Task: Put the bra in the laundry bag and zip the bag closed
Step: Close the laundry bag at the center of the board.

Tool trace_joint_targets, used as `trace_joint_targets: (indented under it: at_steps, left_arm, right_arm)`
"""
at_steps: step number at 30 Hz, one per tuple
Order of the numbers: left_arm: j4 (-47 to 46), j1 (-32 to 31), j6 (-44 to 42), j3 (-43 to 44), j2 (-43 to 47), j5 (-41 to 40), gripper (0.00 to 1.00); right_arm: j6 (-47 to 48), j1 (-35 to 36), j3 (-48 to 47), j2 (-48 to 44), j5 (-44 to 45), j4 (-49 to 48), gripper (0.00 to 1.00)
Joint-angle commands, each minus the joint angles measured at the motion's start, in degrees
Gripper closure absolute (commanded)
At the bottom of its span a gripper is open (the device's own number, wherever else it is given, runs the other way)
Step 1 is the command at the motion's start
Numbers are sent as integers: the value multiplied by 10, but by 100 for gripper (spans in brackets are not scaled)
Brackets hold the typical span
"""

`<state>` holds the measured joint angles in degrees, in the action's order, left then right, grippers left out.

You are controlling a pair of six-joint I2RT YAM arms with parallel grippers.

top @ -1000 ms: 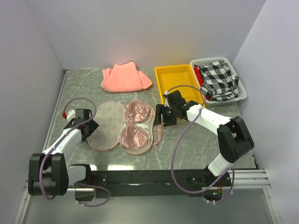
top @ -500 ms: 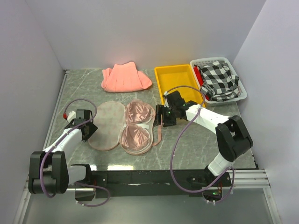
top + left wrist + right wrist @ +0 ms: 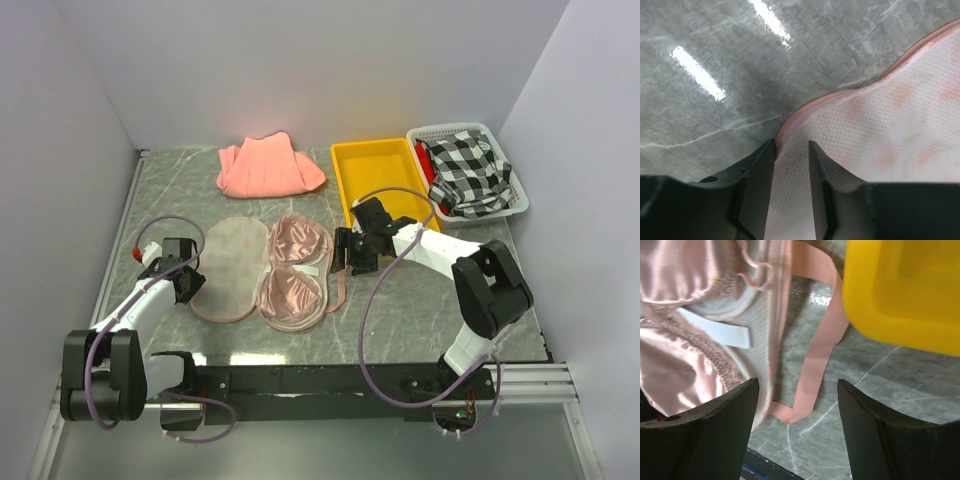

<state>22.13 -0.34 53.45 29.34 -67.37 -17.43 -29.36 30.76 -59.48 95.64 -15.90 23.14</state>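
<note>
Far left of the worktop (image 3: 420, 300): left pincer (image 3: 190, 283) low against the left edge of the laundry bag (image 3: 232, 268). Seen from the left wrist, fingers (image 3: 757, 170) narrowed to a slim gap either side of the beige printed fabric (image 3: 880, 125), pink edging curving in at the left finger. Cannot tell whether the fabric is actually pinched.

Just right of that, flat on the worktop, the bag's open beige half. Touching it on the right, the bra (image 3: 292, 272), cups up, shiny pink, lying over mesh with pink trim that shows past its right edge in the right wrist view (image 3: 685, 315).

Beside the bra's right edge, a pink webbing strip (image 3: 815, 360) trailing across the worktop.

Above that strip, right pincer (image 3: 345, 250), fingers spread wide and gripping nothing (image 3: 796, 385), between the bra and the yellow tray (image 3: 385, 175).

Toward the back, left of the tray, a folded salmon cloth (image 3: 268, 168). Far right, a white basket (image 3: 515, 205) holding a black-and-white checked cloth (image 3: 465, 170).
</note>
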Motion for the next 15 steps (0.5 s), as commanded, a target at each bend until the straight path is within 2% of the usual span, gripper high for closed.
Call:
trace_joint_targets:
  at_steps: [1, 10, 15]
  left_arm:
    - [8, 2, 21, -7, 19, -9, 63]
    - [17, 2, 30, -3, 11, -17, 80]
    - [20, 2, 34, -4, 14, -19, 95]
  right_arm:
    - [-9, -1, 1, 13, 5, -20, 30]
    - [-6, 0, -12, 29, -19, -33, 31]
    - [-5, 0, -20, 43, -23, -38, 31]
